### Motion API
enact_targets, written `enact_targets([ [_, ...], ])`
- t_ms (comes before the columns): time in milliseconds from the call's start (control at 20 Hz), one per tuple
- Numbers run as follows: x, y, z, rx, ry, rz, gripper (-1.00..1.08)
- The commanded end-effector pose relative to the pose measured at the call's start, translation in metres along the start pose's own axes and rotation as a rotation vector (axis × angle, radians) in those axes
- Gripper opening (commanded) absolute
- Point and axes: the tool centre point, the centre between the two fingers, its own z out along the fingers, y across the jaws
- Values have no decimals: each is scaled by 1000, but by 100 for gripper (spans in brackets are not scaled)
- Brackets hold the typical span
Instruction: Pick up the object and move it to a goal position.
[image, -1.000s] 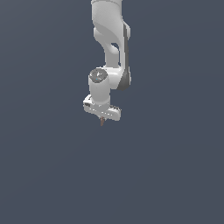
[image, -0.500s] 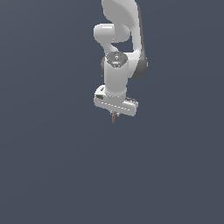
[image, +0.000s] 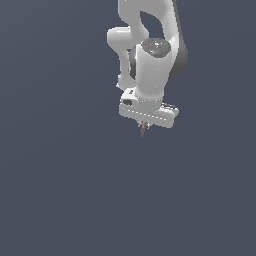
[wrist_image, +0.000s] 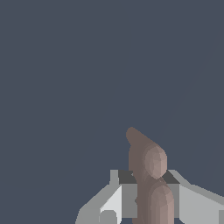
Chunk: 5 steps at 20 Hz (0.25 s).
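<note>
- Exterior view: white arm (image: 150, 60) reaching down from the top of the frame against a flat slate-grey ground, with nothing else in sight and no goal marker visible.
- Pincer (image: 144, 126) at the arm's lower end, pointing down, its wide white body tilted slightly, lower toward the exterior view's right.
- Object (image: 143, 130), a tiny reddish-brown sliver, poking out just below the pincer body, roughly upright and far smaller than the pincer.
- No shadow or contact below the object, so apparently carried clear of any surface; height above the ground not readable.
- Wrist view: object (wrist_image: 148, 175) large and close, a brownish knobbly stick standing between the two pale fingers (wrist_image: 120, 199) and jutting out past their tips.
- Fingers touching the object on both sides, no gap showing: pincer closed on the object.
- Beyond the object only the same plain grey ground, with no tabletop edge and no target to be seen.
- Judged step: pickup done, transport to the goal in hand.
- Next move, as a judgement: carry the object on toward the goal with the grip held firm, since so slim a piece could twist or slip between the fingers; direction to the goal not tellable from these views.
</note>
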Motion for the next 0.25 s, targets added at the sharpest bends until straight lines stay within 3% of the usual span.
enact_targets([
  [0,1,-7,-7,0,-1,1,-100],
  [200,1,-10,-11,0,-1,1,-100],
])
